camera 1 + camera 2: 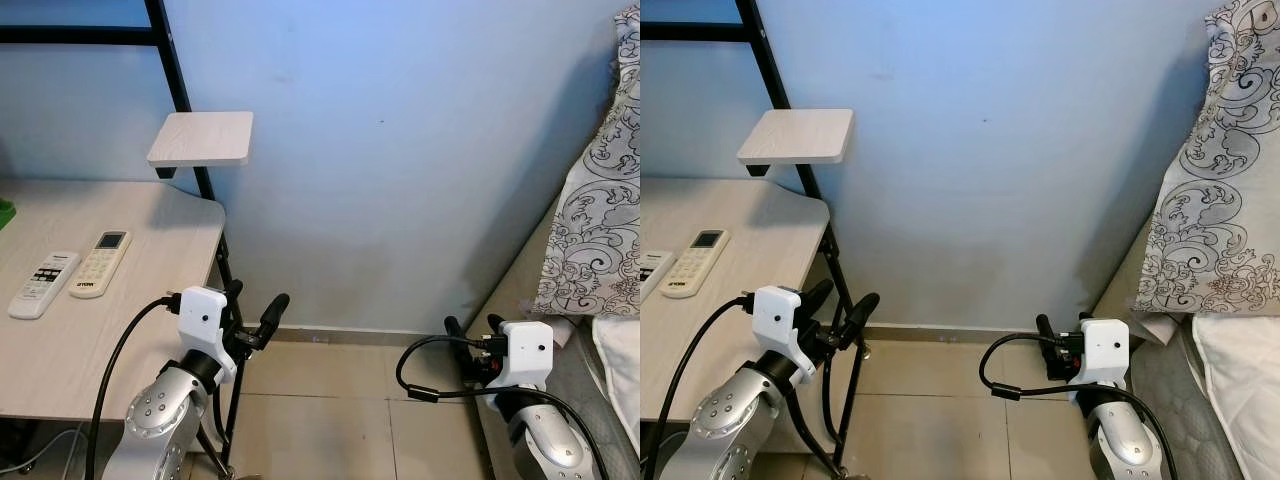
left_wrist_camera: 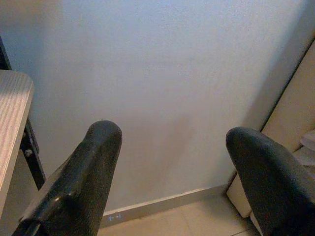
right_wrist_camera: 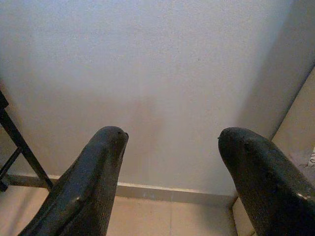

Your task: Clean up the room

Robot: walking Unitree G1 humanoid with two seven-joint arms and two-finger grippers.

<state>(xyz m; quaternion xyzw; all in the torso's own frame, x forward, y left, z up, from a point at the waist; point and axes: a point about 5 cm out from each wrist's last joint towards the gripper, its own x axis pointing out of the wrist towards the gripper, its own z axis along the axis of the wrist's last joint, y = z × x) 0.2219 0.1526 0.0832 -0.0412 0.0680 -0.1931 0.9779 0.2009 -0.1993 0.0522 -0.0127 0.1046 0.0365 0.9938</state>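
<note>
Two white remote controls lie side by side on the wooden desk (image 1: 120,330) at my left: one with a small screen (image 1: 100,264) and a longer one (image 1: 43,284) beside it. My left gripper (image 1: 255,308) hangs open off the desk's right corner, holding nothing and aimed at the blue wall. My right gripper (image 1: 470,327) is open too, high above the tiled floor near the bed. Both wrist views look between spread black fingers (image 2: 78,182) (image 3: 83,182) at the bare wall and skirting.
A small wooden shelf (image 1: 202,137) juts from a black metal frame (image 1: 185,90) above the desk. A bed with a patterned pillow (image 1: 600,220) fills the right side. A green object (image 1: 5,212) peeks in at the desk's far left. Tiled floor (image 1: 340,410) lies between desk and bed.
</note>
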